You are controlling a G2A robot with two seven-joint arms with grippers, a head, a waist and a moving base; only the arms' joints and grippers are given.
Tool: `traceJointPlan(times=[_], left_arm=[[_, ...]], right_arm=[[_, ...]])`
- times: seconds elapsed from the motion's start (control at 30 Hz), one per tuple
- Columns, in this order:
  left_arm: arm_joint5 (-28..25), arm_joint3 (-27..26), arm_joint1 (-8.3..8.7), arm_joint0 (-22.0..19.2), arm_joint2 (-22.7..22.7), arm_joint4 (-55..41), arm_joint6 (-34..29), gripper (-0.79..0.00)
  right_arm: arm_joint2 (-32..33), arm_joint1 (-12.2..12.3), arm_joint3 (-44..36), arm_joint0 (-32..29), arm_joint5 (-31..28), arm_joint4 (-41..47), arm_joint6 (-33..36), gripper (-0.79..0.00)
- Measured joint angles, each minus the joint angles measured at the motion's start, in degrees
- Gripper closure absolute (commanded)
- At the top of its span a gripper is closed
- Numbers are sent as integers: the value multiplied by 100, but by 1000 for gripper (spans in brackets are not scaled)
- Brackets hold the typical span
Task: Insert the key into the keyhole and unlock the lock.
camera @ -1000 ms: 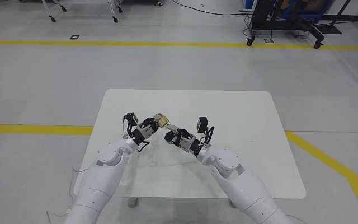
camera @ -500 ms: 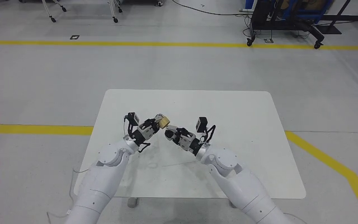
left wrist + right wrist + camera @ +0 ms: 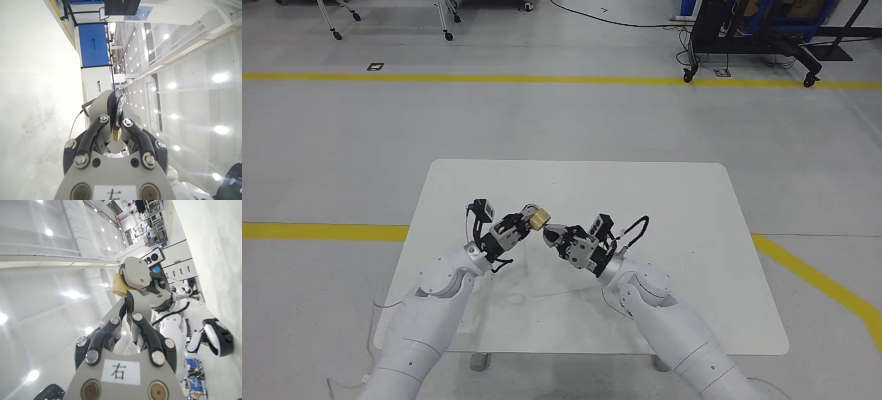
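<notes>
The left gripper (image 3: 526,220) is over the white table (image 3: 682,200), a little toward 9 o'clock of its middle. It holds a small brass padlock (image 3: 534,215) clamped between its fingers, clear of the tabletop. From that arm's own wrist camera most of the lock is swallowed. A sliver of brass body (image 3: 117,134) shows low between the finger links, and a bit of silver shackle (image 3: 120,106) pokes out near the tips. The pads cover the rest.

The right gripper (image 3: 552,238) sits just at 4 o'clock of the padlock with its nose toward it. Its fingers (image 3: 129,311) are drawn in narrow, almost pad to pad. Whether a key sits between those pads I cannot tell, and the keyhole is too hidden to pick out.

From the right wrist camera, the fingertips come right up to the lower corner of the brass body. They seem to touch it, but the finger itself masks the contact point. One pale finger of the left gripper covers about half the lock there, and the shackle runs partly behind it.
</notes>
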Motion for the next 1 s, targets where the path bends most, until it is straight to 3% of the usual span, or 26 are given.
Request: traceJointPlan(times=[0.17,0.2,0.23,0.33,0.47,0.6,0.67,0.77,0.83,1.0], left_arm=[[-113,-8,-1,7,11,40,-4,0],[-132,-4,-1,0,14,77,5,0],[-160,2,0,-5,16,126,31,0],[-205,7,-2,1,10,130,98,0],[-313,-3,4,5,-3,261,167,0],[-355,-25,6,19,-2,337,232,0],[-354,-32,6,24,-1,339,239,0],[-340,-29,11,18,2,408,248,0],[-352,-35,13,19,6,478,278,0],[-322,-80,24,17,72,797,300,0]], right_arm=[[101,-2,259,78,226,391,444,0],[107,-2,284,84,262,408,476,-256],[115,0,314,93,297,402,495,-570],[121,7,343,111,356,317,539,-557],[169,17,361,107,400,323,665,-477],[241,44,261,95,321,128,654,-600],[286,74,137,59,163,-170,597,-576],[410,142,-114,-57,-105,-732,467,-622],[585,214,-392,-196,-294,-1237,269,-785],[1298,448,-1477,-792,-538,-2865,-527,-785]])
